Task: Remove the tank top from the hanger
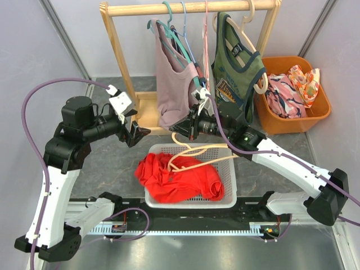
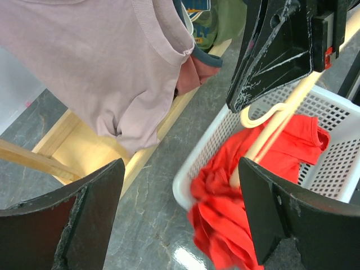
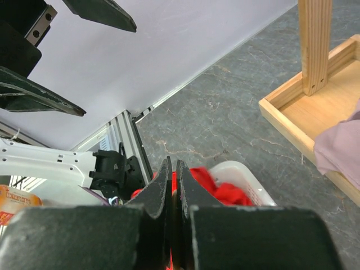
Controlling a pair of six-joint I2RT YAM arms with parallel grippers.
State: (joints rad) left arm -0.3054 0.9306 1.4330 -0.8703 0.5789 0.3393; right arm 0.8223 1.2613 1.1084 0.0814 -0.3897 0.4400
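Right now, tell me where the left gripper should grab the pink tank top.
Probably the loose bottom hem of the pink tank top, approached from its left by the open left gripper; it hangs free and bunched, facing those jaws.

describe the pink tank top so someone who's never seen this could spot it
Find the wooden rack at the table's back. The pink tank top hangs on a teal hanger near its middle; it is plain, unlike the green printed top to its right.
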